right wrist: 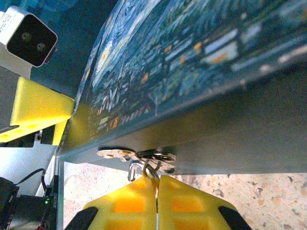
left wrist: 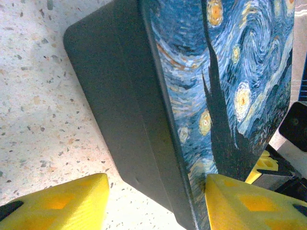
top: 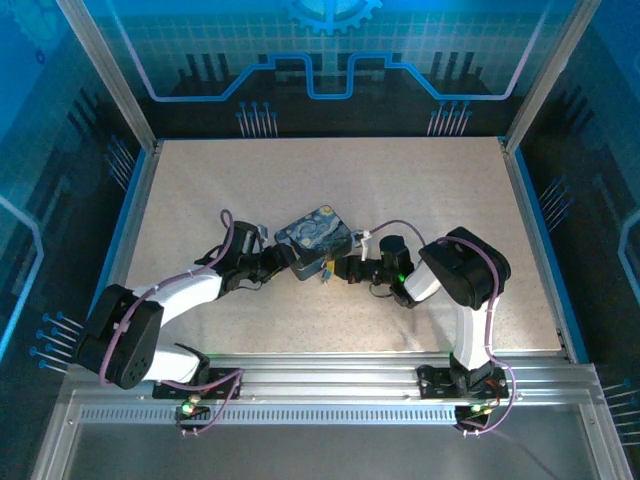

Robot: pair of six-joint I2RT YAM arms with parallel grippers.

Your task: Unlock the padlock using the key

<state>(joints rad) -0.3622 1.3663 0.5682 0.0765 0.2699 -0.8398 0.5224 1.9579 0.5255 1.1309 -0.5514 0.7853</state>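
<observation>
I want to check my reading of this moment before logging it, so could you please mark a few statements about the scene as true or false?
1. The right gripper has its jaws closed together, pinching a thin metal loop just under the painted tin. True.
2. The tin's lid stands open. False: it is shut.
3. The left gripper has its jaws apart, one on each side of a corner of the tin. True.
4. The tin sits in the far right corner of the table. False: it is near the middle, between the two grippers.
</observation>
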